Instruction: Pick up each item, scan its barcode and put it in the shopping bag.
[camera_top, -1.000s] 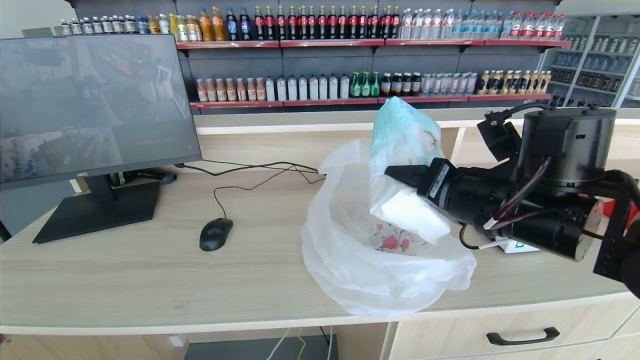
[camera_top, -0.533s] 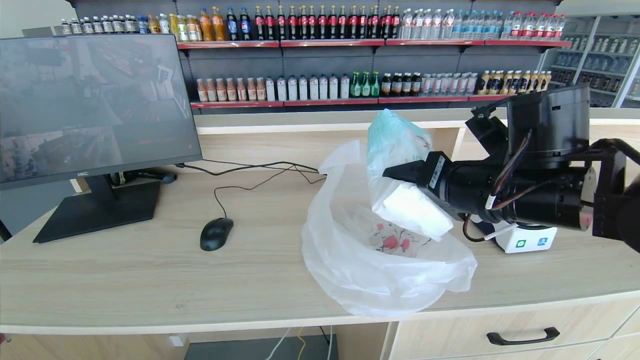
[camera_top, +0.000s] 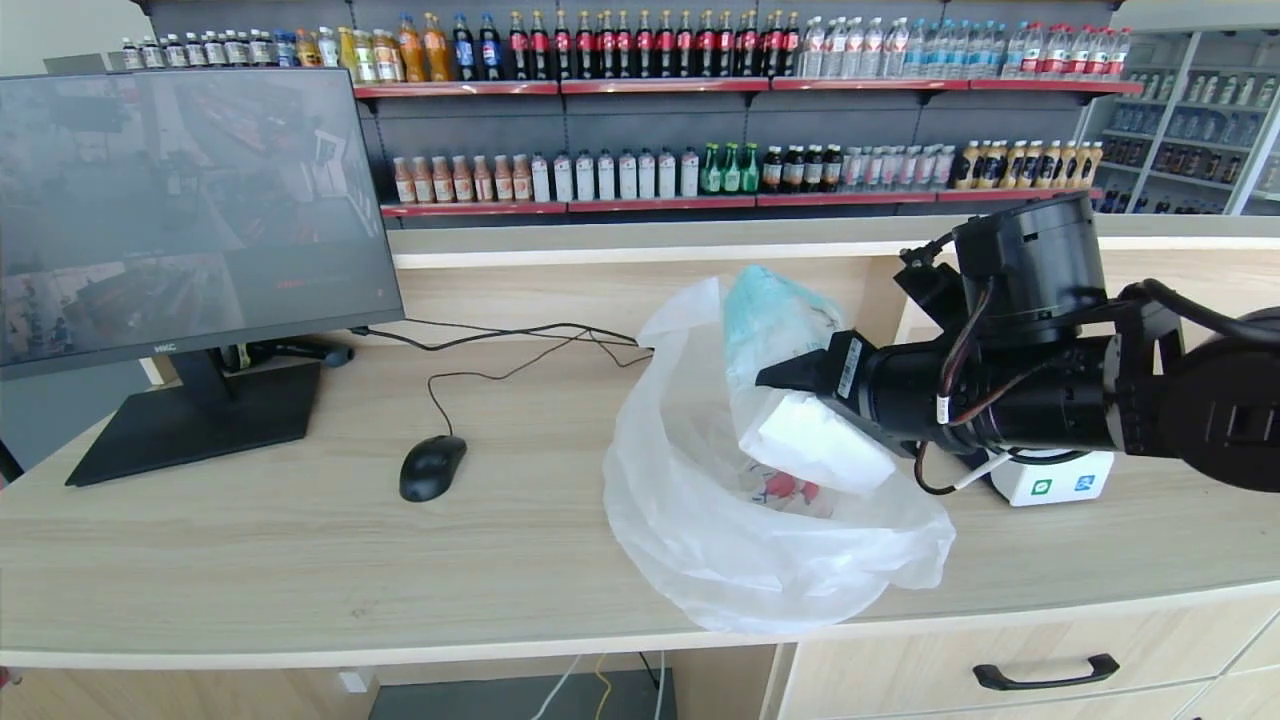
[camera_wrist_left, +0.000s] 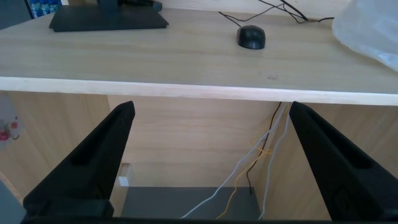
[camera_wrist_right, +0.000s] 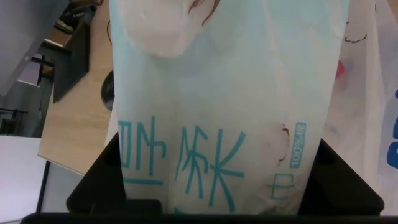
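Placement step: right gripper (camera_top: 790, 400), clamped on the tissue pack (camera_top: 772, 322), holds it tilted over the open mouth of the shopping bag (camera_top: 700, 520); best lowered well inside, clear of the thin rim, before letting go.

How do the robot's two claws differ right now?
The left claw is open and empty; the right claw is shut on a teal-and-white pack. The left claw sits low, facing the edge of the counter; the right claw is over the shopping bag. Both have black fingers.
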